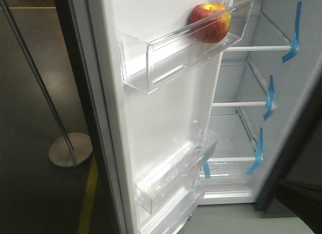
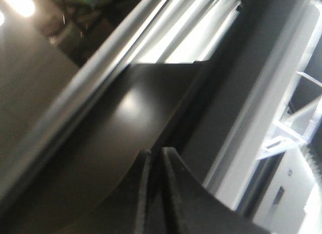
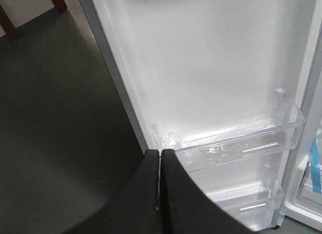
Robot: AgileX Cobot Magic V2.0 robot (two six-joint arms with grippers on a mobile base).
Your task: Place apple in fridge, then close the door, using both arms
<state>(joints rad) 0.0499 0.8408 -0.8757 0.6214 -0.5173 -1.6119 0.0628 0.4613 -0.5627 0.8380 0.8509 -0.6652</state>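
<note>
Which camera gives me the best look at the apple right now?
The exterior front-facing view: the apple sits plainly visible in the upper clear door bin. Neither wrist view shows it; the right wrist sees only the lower bins.

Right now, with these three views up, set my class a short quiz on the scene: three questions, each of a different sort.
1. True or false: the apple sits in the top bin of the door.
2. Pick one: the door is A) shut, B) open, C) missing.
3. Fill in: the right pincer is ____ (open or shut).

Key: 1 true; 2 B; 3 shut.
</note>
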